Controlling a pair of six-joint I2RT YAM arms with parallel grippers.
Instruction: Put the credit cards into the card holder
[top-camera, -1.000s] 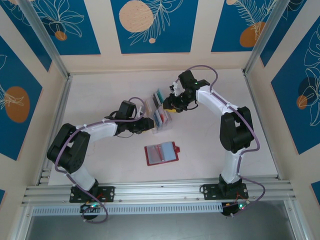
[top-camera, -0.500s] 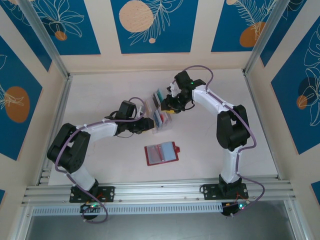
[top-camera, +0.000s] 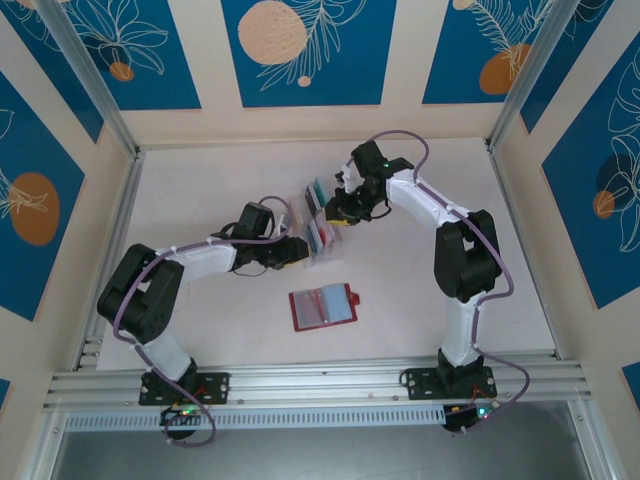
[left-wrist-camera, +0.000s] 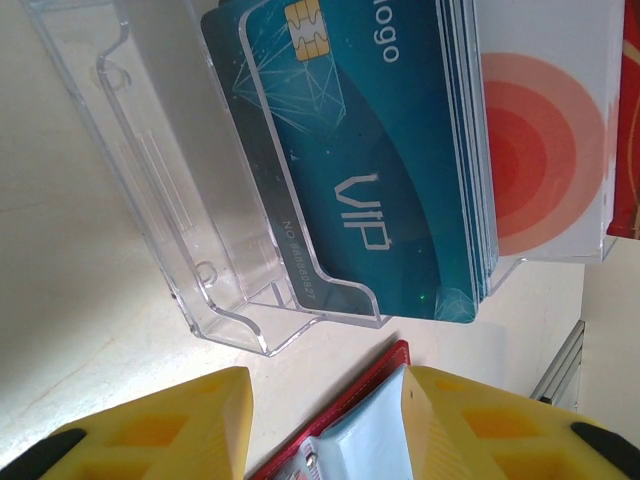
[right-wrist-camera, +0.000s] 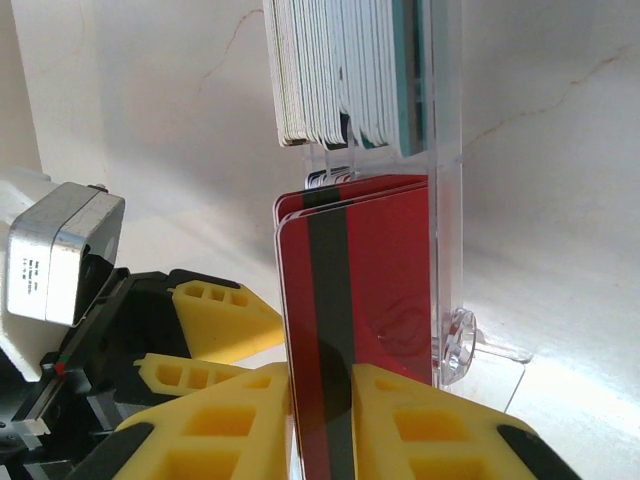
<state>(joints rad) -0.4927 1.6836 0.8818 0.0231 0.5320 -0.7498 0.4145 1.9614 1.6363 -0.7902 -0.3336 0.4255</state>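
The right gripper (right-wrist-camera: 322, 395) is closing on a black-striped red card (right-wrist-camera: 385, 260) between its fingers; just beyond the fingertips, stacked cards (right-wrist-camera: 335, 70) stand in the clear rack (right-wrist-camera: 447, 150).

card holder (left-wrist-camera: 345, 397) cropped, red card (right-wrist-camera: 385, 260) partly hidden

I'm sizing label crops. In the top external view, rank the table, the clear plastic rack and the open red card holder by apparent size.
1. table, by far the largest.
2. clear plastic rack and card holder: roughly alike. The rack looks longer and narrower, the holder squarer, so no ranking between them.
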